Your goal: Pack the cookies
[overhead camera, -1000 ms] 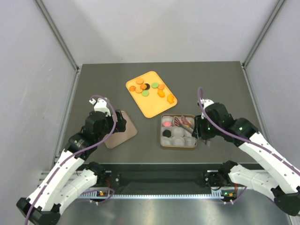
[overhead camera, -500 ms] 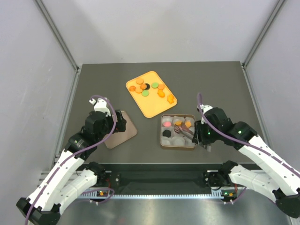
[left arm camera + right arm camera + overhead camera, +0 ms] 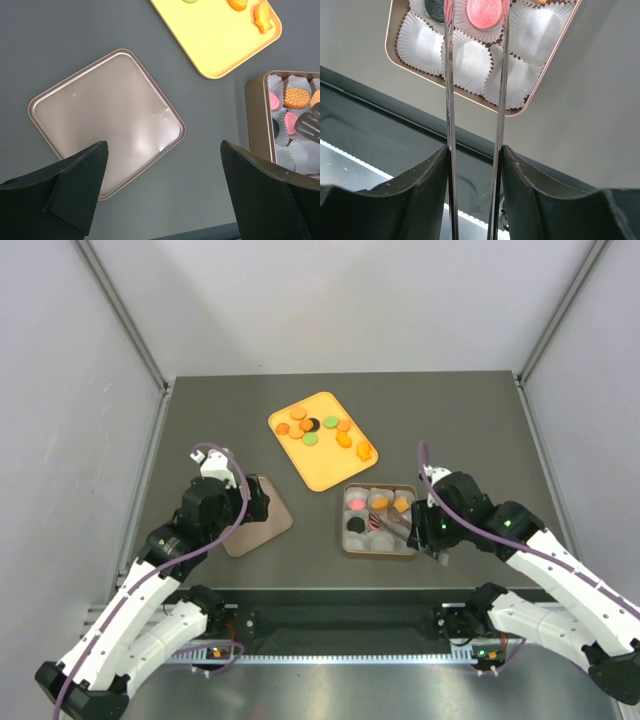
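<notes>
Placing step. Right tool (image 3: 474,165) clenches the tongs (image 3: 449,100) over the tin (image 3: 388,47); 1 pink cookie (image 3: 484,10) lies in a cup (image 3: 492,36) between their arms. Left tool (image 3: 163,145) gapes. Next, we judge: lift clear, fetch from the tray (image 3: 325,470).

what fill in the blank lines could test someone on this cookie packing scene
1. The right arm's fingers grip the tongs, whose tips hang over the square ____.
2. The cookie between the tong tips, lying in a paper cup, is ____.
3. The left arm's fingers, above the lid, stand ____.
Missing words: tin; pink; open.
</notes>
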Controlling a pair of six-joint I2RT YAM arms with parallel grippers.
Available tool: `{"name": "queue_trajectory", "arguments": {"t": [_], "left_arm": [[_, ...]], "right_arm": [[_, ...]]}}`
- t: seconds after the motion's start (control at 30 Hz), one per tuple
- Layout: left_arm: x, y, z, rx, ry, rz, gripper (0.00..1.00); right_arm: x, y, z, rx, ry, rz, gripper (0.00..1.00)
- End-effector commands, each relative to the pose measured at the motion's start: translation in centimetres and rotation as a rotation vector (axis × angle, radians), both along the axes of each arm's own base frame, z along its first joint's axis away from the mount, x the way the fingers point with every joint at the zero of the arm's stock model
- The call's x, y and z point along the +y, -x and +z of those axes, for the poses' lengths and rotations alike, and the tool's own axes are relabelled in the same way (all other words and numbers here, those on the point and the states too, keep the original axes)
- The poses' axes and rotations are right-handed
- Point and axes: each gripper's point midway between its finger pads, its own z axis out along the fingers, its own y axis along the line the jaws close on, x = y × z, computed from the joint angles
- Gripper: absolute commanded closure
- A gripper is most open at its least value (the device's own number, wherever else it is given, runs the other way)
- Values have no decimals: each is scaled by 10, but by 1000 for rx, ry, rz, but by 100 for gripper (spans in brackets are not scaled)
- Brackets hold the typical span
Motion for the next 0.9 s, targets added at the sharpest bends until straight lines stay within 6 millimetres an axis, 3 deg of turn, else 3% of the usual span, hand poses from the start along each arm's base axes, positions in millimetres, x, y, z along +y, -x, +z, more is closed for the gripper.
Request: {"name": "queue_trajectory", "arguments": {"t": [0.0,0.07,0.17,0.27,0.37,0.5,0.53,0.67,0.7,0.77,0.8,0.83,0.87], "left_arm": [[-1,-1,3,-17,4,-1,1],[-1,-1,4,-21,6,-1,1],[-1,-1,3,-18,6,0,1],[-1,-1,3,-15,4,-2,1],[-1,-2,3,-17,4,-1,1],[-1,-2,1,-10,1,1,1],[-1,-2,1,-8,-2,-1,1],[-2,-3,-1,0,-5,-2,1],[-1,-3,-1,0,-6,-1,1],[-1,-3,0,-3,-5,4,1],[1,-2,2,-10,-2,8,1],[2,-2,2,-12,-4,14,1],[2,-2,2,-15,-2,18,1]], "right_arm": [[9,-6,10,-41,-43,6,56],[9,-7,14,-50,-45,11,56],[10,-8,35,-84,-64,15,56],[17,-15,72,-144,-110,35,56],[27,-32,96,-190,-116,46,55],[61,-69,113,-257,-153,85,55],[69,-82,103,-237,-121,85,55],[104,-129,102,-283,-113,102,56],[113,-140,110,-306,-128,103,56],[129,-165,94,-295,-92,96,56],[135,-179,101,-323,-84,83,56],[145,-193,79,-290,-53,85,56],[152,-199,72,-280,-48,91,56]]}}
